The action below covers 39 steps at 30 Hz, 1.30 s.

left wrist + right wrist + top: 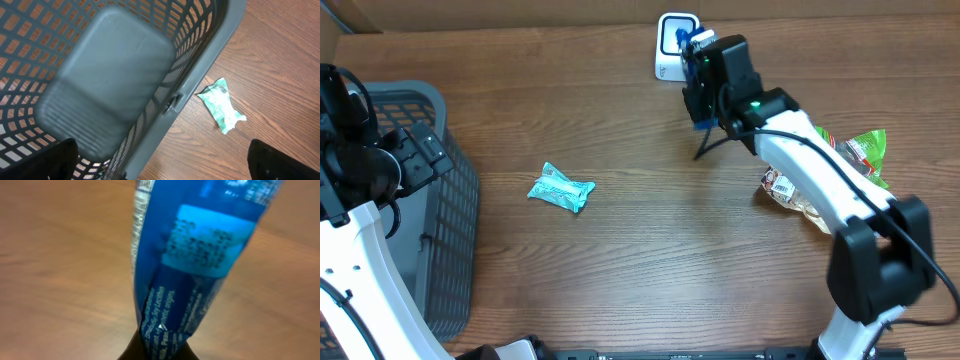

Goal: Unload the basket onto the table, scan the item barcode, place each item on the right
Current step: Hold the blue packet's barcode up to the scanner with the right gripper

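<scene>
The overhead view shows the right arm reaching across the table (620, 280) to its far edge. There the right gripper (703, 55) holds a blue packet (699, 42) just beside the white scanner (675, 45). From above, the packet is only a sliver of blue against the scanner's face, and I cannot tell whether they touch.

The right wrist view fills in what the overhead view hides. The fingers are pressed together at the bottom edge, pinching the packet (190, 280) by its narrow end, and the packet stands up and fans wider toward the top. A pale label (212, 240) with dark print sits on its upper part, but it is too blurred to read. Neither the scanner nor anything else on the table appears in this view.

A teal packet (561, 190) lies loose at mid-table, well apart from both arms. A green packet (865, 150) and a pale one (790, 190) lie on the right, partly under the right arm.

On the left, the left gripper (415, 155) hangs over the grey basket (450, 250). Only the left wrist view shows that it is spread wide, with one dark fingertip (55, 160) in each lower corner. It also shows the basket's floor (110, 85) and, past the rim, the teal packet (221, 105) lying on the wood.
</scene>
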Available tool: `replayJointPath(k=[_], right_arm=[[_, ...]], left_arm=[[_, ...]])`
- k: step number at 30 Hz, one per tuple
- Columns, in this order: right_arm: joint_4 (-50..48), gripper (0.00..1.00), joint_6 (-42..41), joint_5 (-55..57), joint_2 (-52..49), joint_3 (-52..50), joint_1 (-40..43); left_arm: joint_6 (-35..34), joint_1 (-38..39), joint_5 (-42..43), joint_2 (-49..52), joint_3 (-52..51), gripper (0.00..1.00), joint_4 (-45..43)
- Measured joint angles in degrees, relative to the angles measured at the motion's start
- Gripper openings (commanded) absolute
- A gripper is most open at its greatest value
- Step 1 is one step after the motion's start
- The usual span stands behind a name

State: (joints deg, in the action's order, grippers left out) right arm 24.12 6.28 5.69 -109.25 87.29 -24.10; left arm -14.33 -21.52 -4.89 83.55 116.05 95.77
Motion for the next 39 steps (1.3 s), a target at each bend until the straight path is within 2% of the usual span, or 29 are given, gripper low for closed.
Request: replayJointPath(k=[2, 6, 12, 18, 21, 26, 39], right_arm=[[-8.7, 0.04, 4.59, 7.74, -3.28, 0.0, 0.02], [-21.88, 0.04, 16.37, 15.65, -7.13, -0.02, 0.07], [-41.38, 0.04, 34.6, 18.84, -12.28, 0.11, 0.07], [-60.63, 0.04, 51.08, 18.67, -21.97, 0.31, 0.5], [-63.95, 0.04, 58.27, 18.21, -25.94, 0.28, 1.44], [-64.52, 0.04, 63.56, 17.05, -28.33, 0.28, 3.43], [-66.64, 0.04, 65.94, 14.38, -28.35, 0.31, 5.62]], left_arm=[[0.0, 0.0, -0.02, 0.0, 0.0, 1.0, -0.04], [0.0, 0.0, 0.0, 0.0, 0.0, 1.0, -0.09], [0.0, 0.0, 0.0, 0.0, 0.0, 0.99, -0.15], [0.0, 0.0, -0.02, 0.0, -0.02, 1.0, -0.13], [0.0, 0.0, 0.0, 0.0, -0.02, 1.0, -0.13], [0.0, 0.0, 0.0, 0.0, -0.02, 1.0, -0.13], [0.39, 0.0, 0.0, 0.0, -0.02, 1.0, -0.13]])
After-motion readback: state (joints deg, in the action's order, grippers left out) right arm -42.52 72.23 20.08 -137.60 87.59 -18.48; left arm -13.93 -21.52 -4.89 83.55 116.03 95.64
